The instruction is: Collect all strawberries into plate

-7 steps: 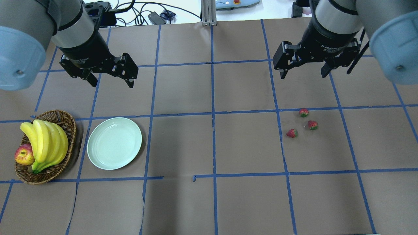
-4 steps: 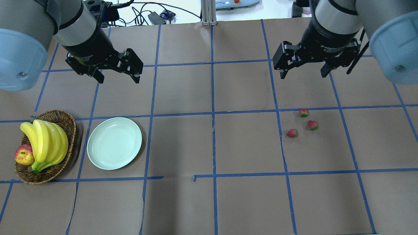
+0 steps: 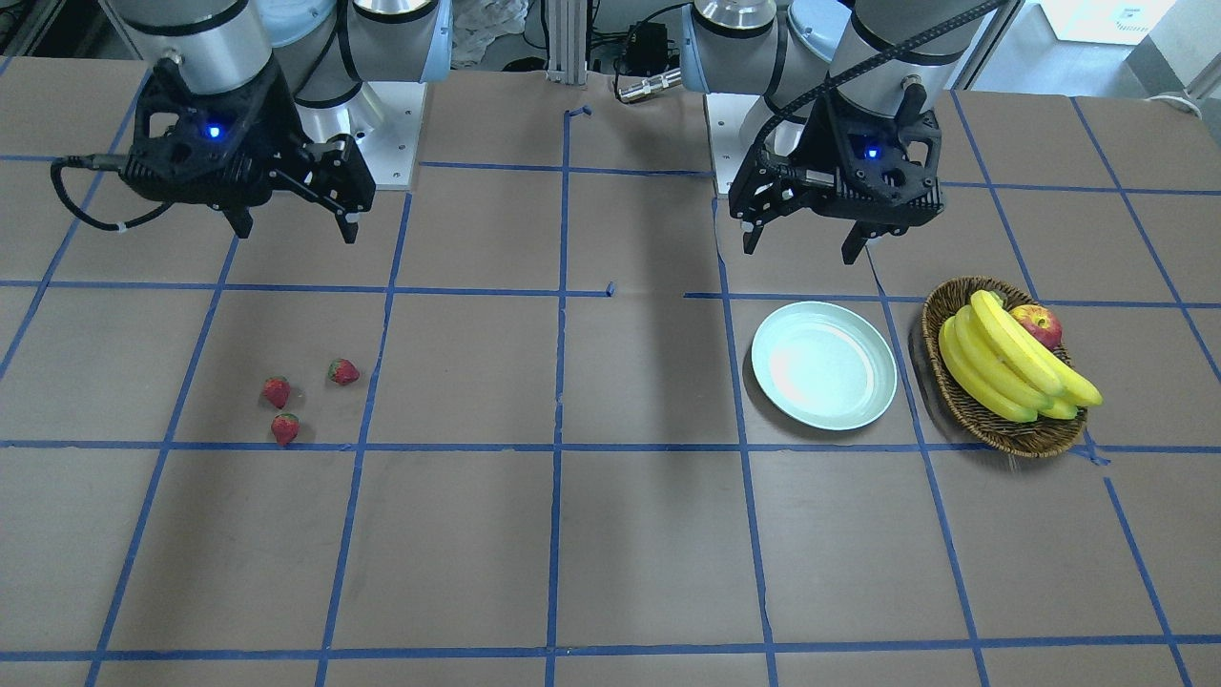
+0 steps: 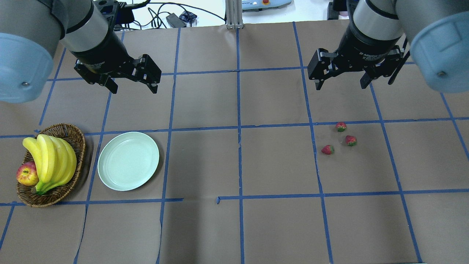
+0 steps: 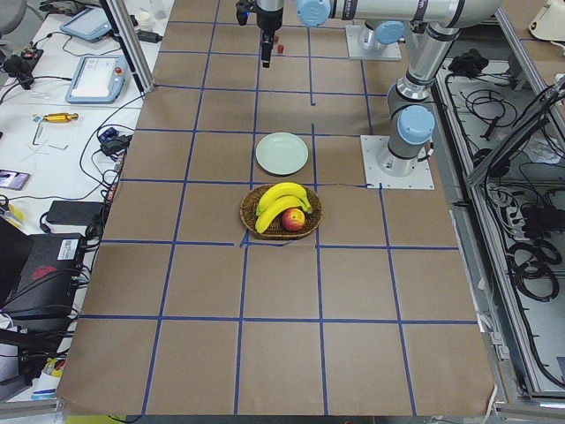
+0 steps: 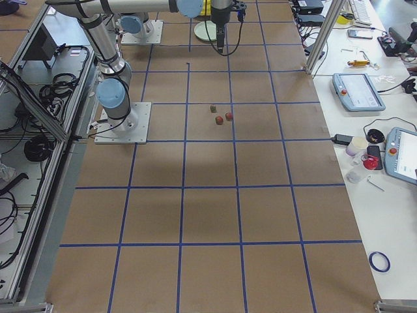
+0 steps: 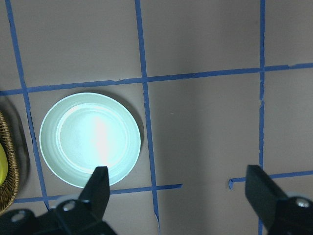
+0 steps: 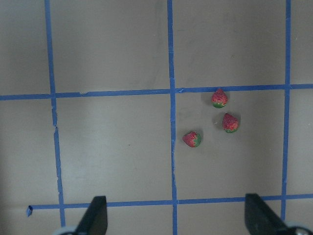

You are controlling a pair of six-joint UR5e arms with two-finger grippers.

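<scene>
Table surface (image 4: 274, 165): brown paper divided into cells by blue tape lines. Its far edge runs along the top of the overhead view, with cables (image 4: 161, 11) lying beyond it.

Arms: two. The left gripper (image 4: 134, 90) hangs above the table on the far side of the plate, fingers spread wide apart. The right gripper (image 4: 340, 87) hangs above the table on the far side of the strawberries, fingers likewise spread wide apart. Neither gripper touches anything, and several cells of paper lie between the two.

Basket (image 4: 78, 139): one, brown wicker, near the table's left side. It holds one bunch of bananas (image 4: 51, 161) and one apple (image 4: 27, 174), the apple resting against the bunch on its left.

Plate (image 4: 128, 161): one, pale green, flat on the paper just beside the basket with a narrow gap between them. A tape line runs through that gap.

Strawberries: three, all lying on the paper in a loose triangle within one cell, none touching another. The first strawberry (image 4: 340, 127) lies just beside the cell's far tape line, the second strawberry (image 4: 350, 140) nearer the robot, and the third strawberry (image 4: 327, 149) near the cell's left tape line. Two full cells of paper separate the group from the plate.
</scene>
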